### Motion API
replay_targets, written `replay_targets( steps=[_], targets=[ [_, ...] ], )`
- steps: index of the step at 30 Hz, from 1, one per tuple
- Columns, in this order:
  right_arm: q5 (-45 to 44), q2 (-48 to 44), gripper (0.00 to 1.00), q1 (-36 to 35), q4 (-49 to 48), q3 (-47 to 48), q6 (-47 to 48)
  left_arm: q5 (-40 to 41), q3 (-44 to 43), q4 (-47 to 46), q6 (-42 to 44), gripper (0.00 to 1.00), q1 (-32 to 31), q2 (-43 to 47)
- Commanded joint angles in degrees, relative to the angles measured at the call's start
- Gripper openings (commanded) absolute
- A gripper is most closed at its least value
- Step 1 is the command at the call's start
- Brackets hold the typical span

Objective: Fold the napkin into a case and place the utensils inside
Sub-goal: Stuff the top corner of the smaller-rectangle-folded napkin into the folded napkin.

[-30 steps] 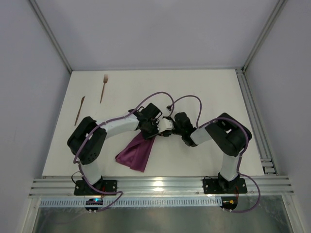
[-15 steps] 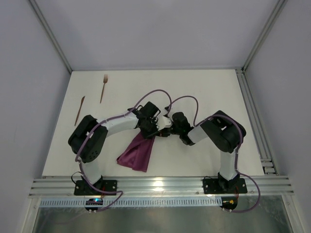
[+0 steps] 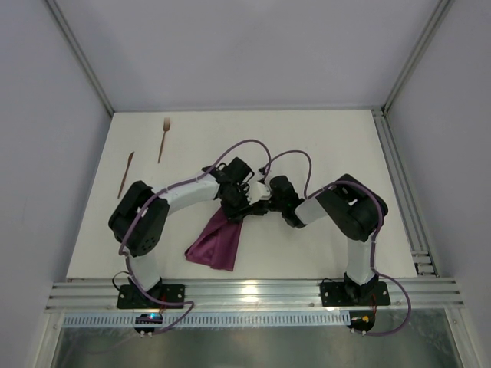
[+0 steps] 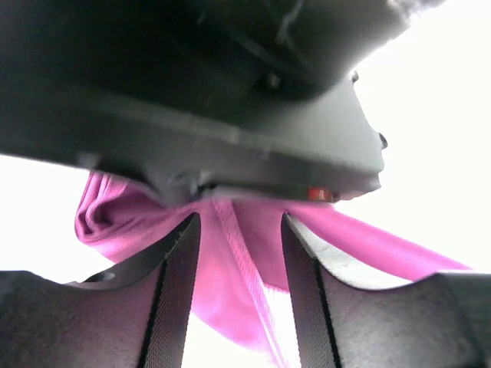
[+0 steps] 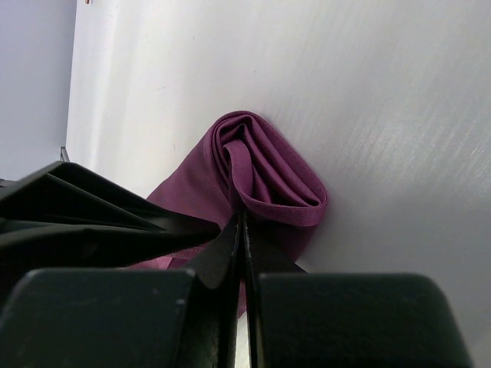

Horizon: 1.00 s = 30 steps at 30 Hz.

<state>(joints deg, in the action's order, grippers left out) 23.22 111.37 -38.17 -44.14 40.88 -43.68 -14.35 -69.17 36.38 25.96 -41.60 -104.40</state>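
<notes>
The plum-purple napkin (image 3: 217, 241) lies bunched in mid-table, lifted at its upper end where both grippers meet. My right gripper (image 3: 257, 205) is shut on a rolled fold of the napkin (image 5: 268, 176), the jaws pinched together in the right wrist view (image 5: 242, 218). My left gripper (image 3: 236, 205) is right next to it. In the left wrist view (image 4: 238, 222) its fingers stand apart, with a hemmed edge of the napkin (image 4: 222, 284) hanging loose between them. The wooden fork (image 3: 163, 138) and knife (image 3: 126, 172) lie at the far left, away from both grippers. No folded case shows.
White table (image 3: 345, 146) inside pale walls, with an aluminium rail (image 3: 399, 176) along the right edge and another along the near edge. Purple cables loop above both wrists.
Both wrists have drawn slightly closer together and a little toward the far side. The napkin's lower part has shifted slightly. The utensils have not moved.
</notes>
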Motion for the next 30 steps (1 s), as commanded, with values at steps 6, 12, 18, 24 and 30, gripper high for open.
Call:
replay_targets(
  steps=[6, 12, 18, 24, 30],
  targets=[
    [-2.83, 1.57, 0.04, -0.94, 5.47, 0.25, 1.93, -2.70, -5.89, 10.45, 0.06, 0.50, 0.12, 6.66],
    [-2.48, 1.39, 0.04, -0.85, 5.29, 0.43, 2.28, 7.55, 0.58, 9.42, 2.16, 0.46, 0.03, 11.75],
    [-2.13, 1.04, 0.04, -0.94, 5.64, 0.95, 2.64, 15.47, 9.39, 3.18, 4.19, 0.52, 0.12, 10.80],
    [-2.22, 0.78, 0.04, -0.94, 5.73, 0.69, 2.72, 12.26, 10.81, -1.14, 4.10, 0.51, -0.06, 10.80],
    [-2.22, 0.60, 0.04, -0.85, 5.73, 0.69, 2.90, 8.99, 10.72, -0.96, 2.87, 0.51, -0.14, 10.71]
  ],
)
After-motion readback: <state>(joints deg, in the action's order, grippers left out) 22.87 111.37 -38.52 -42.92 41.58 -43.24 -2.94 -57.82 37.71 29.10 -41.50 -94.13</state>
